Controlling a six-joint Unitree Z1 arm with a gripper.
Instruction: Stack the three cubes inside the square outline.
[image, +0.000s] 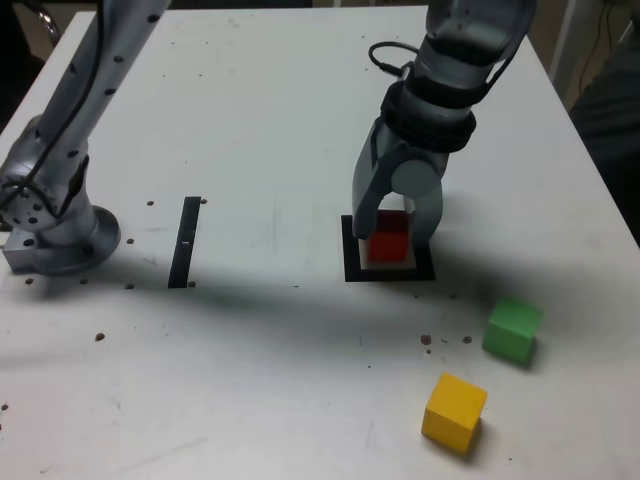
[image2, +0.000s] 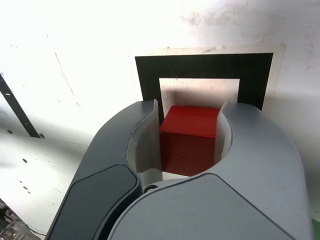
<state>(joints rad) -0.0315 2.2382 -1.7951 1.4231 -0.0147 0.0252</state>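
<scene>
Gripper (image: 394, 238) pinched on red cube (image: 387, 246) within square outline (image: 352, 265). Green cube (image: 512, 332), yellow cube (image: 453, 415) lie beyond outline, toward exterior view's lower right. Blocks probably light, stiff; grasp opposite flat sides, midheight.

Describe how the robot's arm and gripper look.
The arm has pale grey tubular links, black joint sections and a black cable running along it. The gripper has smooth, rounded grey jaws, one looking darker, with pale inner faces.

From the plain red cube (image: 387, 246), the exterior view's four o'clock shows a green cube (image: 512, 331), five o'clock a yellow cube (image: 454, 413). The square outline (image: 352, 262) is black.
</scene>
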